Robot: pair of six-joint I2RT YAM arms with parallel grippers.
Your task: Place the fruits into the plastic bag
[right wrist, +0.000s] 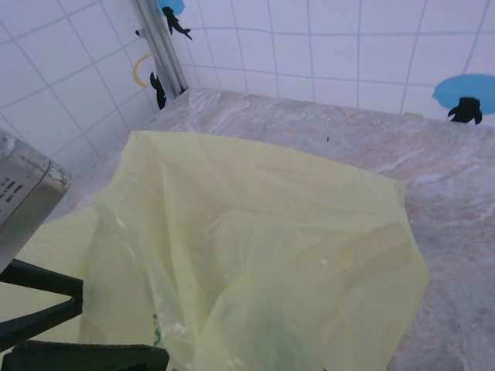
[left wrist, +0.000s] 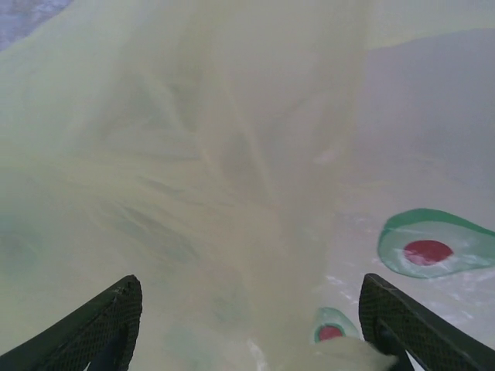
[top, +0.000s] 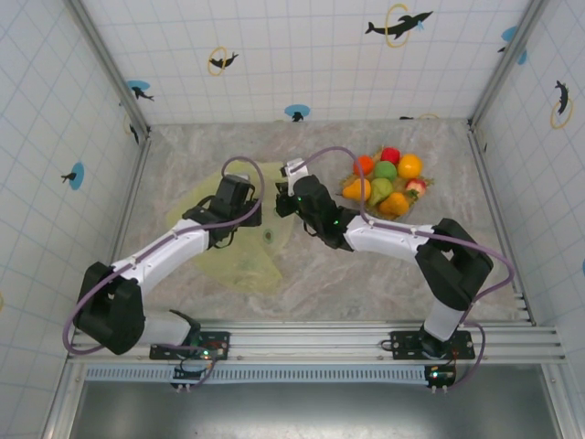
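The yellow-green plastic bag (top: 233, 242) lies crumpled on the table's left-centre. In the right wrist view the plastic bag (right wrist: 255, 255) stands up in a tent, its folds running down to my jaws, which it covers. My right gripper (top: 287, 186) sits at its right edge and looks shut on it. My left gripper (top: 239, 187) is over the bag's far side, and the left wrist view shows that gripper (left wrist: 251, 328) open wide, its fingers (left wrist: 104, 325) on either side of the film. The fruits (top: 388, 178) are piled at the back right: red, orange, green, yellow pear.
The fruits rest on a square woven mat (top: 426, 196). Tiled walls with metal corner posts (top: 128, 101) close in the table. Green-and-red prints (left wrist: 433, 247) show through the bag. Bare marbled tabletop (top: 366, 283) lies in front of the right arm.
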